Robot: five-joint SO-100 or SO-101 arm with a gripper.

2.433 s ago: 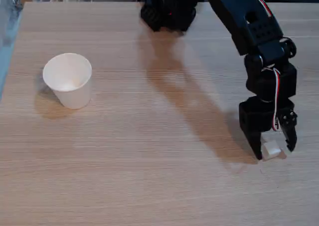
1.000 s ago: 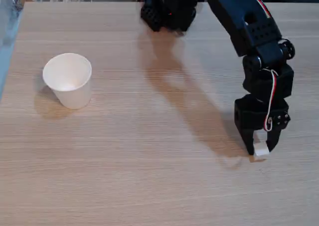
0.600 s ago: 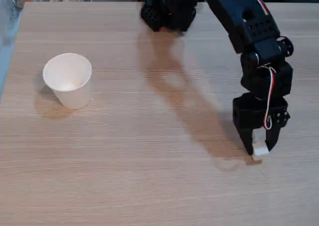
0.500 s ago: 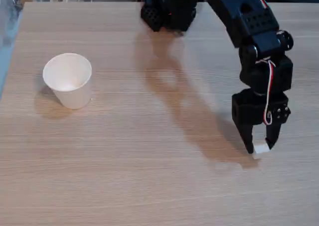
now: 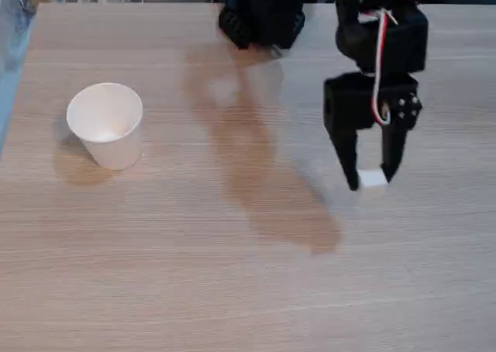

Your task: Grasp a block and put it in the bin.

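Lifted off the wooden table (image 5: 248,290) since the earlier frames, the block (image 5: 373,178) is now carried well above the surface and has been shifted toward the view's left. It is pinched at the very tips of the claw (image 5: 372,177), whose fingers are closed on it and pointed down at a slant, so the cube is kept from slipping. The bin (image 5: 106,125) is seen far to the view's left, upright and open-mouthed, apparently awaiting the drop.
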